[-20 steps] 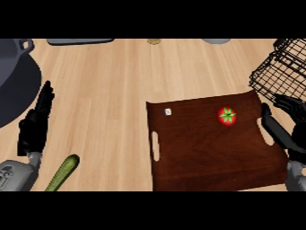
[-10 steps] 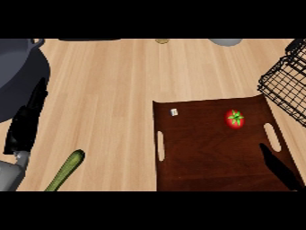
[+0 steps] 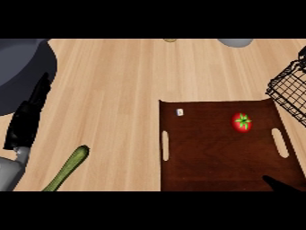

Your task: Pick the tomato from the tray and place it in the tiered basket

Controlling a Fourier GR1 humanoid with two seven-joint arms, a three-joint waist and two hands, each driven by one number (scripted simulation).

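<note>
Where the lower edge cuts the view, one dark fingertip of the right hand (image 3: 277, 183), grasp unreadable, perhaps overlaps one brown tray (image 3: 208, 157). One left hand (image 3: 29, 117) is held straight-fingered. One tomato (image 3: 242, 122) lies on the tray; one tiered basket (image 3: 301, 90) stands beyond.

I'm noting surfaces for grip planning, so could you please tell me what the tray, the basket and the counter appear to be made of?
The tray looks like dark brown wood with a smooth, matte finish; faint grain shows. The basket looks like thin black metal wire, judging by its open grid. The counter looks like light wood or a wood-look laminate, with long plank lines.
</note>
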